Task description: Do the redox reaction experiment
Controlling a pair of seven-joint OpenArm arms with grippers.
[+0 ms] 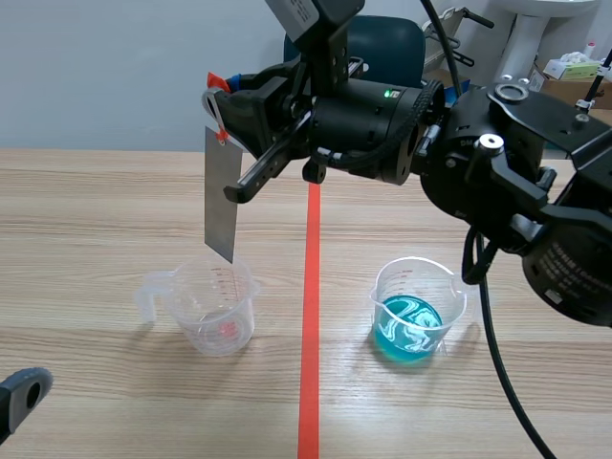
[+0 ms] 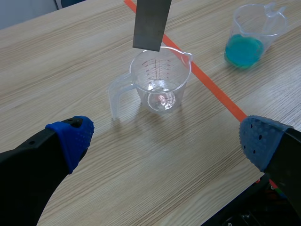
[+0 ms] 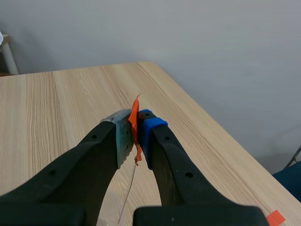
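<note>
Grey metal strip hung over clear plastic cup, orange tag pinched in your right gripper; left gripper gaped empty. Probably dip next.

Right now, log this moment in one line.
right gripper shut on metal strip | strip hangs over clear cup | blue-liquid cup apart | left gripper open

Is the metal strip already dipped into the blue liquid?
No, the metal strip hangs over the clear cup, apart from the blue-liquid cup.
</note>
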